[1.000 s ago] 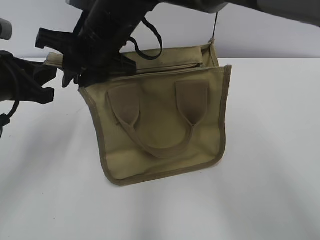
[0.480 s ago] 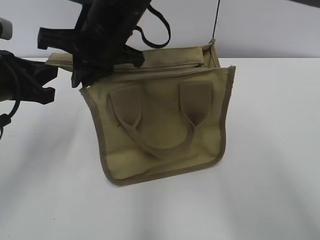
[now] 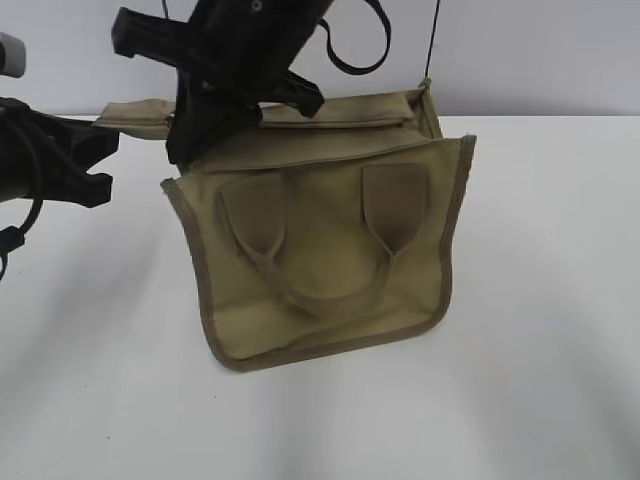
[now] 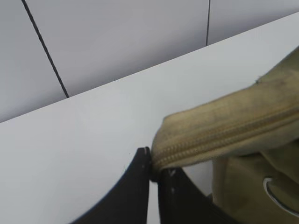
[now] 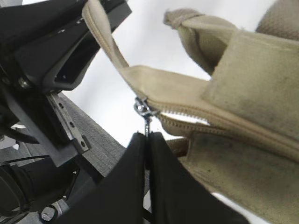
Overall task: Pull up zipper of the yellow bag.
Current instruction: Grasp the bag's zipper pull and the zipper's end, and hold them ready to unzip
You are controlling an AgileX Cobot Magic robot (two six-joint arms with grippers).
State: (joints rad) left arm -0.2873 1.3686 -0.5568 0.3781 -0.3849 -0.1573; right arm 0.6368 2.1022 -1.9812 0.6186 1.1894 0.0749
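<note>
On the white table [image 3: 520,330] the yellow bag [image 3: 320,270] stands near the middle of the exterior view, its face with the two loop handles [image 3: 325,255] turned to the camera and its top flap folded toward the back. The darker edge binding runs around the front panel.

From the left, the left gripper [image 4: 153,176] holds the end of the bag's top strip: in the left wrist view its two dark fingers [image 4: 135,186] are pressed together on the tan fabric end where the zipper [image 4: 219,135] begins. The zipper teeth there look joined.

Above the bag's upper left corner, the right gripper [image 5: 147,140] comes down from the top of the exterior view. In the right wrist view its fingers [image 5: 166,163] are closed on the small silver pull tab [image 5: 142,109], which sits at the left end of the zip line. To the right of the tab the two rows of teeth look slightly parted. Behind the tab the left arm's black body [image 5: 42,65] is visible, close to the strip.
</note>
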